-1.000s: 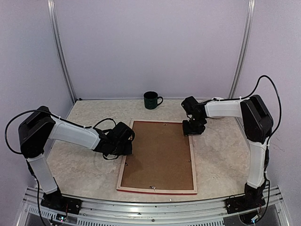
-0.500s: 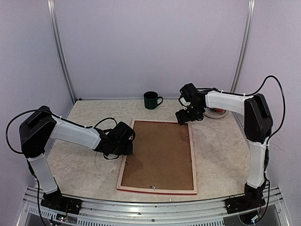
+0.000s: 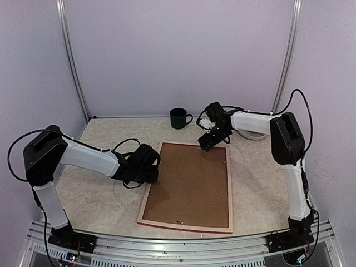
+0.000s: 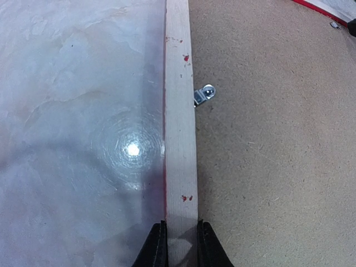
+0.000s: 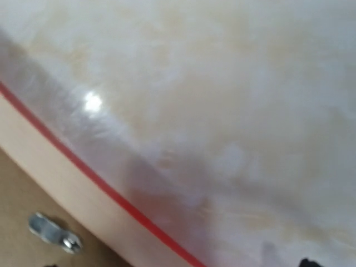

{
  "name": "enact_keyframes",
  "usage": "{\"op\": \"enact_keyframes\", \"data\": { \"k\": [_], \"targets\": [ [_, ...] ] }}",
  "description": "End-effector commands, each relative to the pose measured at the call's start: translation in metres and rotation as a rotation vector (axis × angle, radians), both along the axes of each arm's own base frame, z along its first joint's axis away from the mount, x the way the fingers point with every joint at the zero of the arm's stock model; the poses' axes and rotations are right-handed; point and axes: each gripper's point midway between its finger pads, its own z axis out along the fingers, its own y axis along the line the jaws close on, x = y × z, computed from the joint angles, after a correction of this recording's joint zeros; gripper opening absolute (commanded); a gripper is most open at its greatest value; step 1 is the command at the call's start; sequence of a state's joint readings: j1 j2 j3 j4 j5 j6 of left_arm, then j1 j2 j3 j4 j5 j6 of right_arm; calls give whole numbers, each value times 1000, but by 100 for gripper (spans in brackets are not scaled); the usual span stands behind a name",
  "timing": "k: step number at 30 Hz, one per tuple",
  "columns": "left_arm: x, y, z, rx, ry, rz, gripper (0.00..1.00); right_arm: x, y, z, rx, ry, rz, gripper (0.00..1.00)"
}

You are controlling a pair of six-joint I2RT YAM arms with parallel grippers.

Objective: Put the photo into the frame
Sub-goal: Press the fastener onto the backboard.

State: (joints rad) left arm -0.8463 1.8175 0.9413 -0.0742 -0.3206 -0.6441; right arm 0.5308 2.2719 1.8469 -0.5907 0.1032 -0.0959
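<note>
The frame [image 3: 148,196] lies face down on the table, its pale wood back up, with a brown backing board [image 3: 189,183] set in it. My left gripper [image 3: 151,177] is shut on the frame's left rail [image 4: 181,139], one finger on each side of it [image 4: 182,225]. A metal turn clip [image 4: 204,94] sits on the board beside the rail. My right gripper [image 3: 206,141] hovers over the frame's far edge, open with nothing between its fingers. Its wrist view shows the far rail [image 5: 50,167], the red outer edge [image 5: 111,192] and a clip [image 5: 53,231]. The photo is hidden.
A dark green mug [image 3: 178,118] stands at the back of the table, just beyond the frame's far edge. A white round thing [image 3: 255,133] lies at the back right, partly behind the right arm. Marbled tabletop [image 3: 100,206] surrounds the frame.
My right gripper has let go of the frame's far right corner, opened and swung left along the far edge. The left gripper has kept its grip on the left rail.
</note>
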Motion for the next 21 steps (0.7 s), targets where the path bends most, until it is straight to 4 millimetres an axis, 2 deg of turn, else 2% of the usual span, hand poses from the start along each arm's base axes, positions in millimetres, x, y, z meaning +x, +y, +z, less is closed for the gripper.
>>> {"op": "enact_keyframes", "data": {
  "k": [1, 9, 16, 21],
  "targets": [
    [-10, -21, -4, -29, 32, -82, 11, 2, 20, 6, 54, -7, 110, 93],
    [-10, -21, -6, -27, 41, -75, 11, -6, 21, -8, 36, 33, 152, 90],
    [-10, -20, -7, -26, 43, -70, 11, 3, 17, -20, 44, 54, 134, 88],
    [-11, -18, -8, -20, 44, -65, 11, 4, 19, -20, 77, 65, 137, 87]
  ]
}}
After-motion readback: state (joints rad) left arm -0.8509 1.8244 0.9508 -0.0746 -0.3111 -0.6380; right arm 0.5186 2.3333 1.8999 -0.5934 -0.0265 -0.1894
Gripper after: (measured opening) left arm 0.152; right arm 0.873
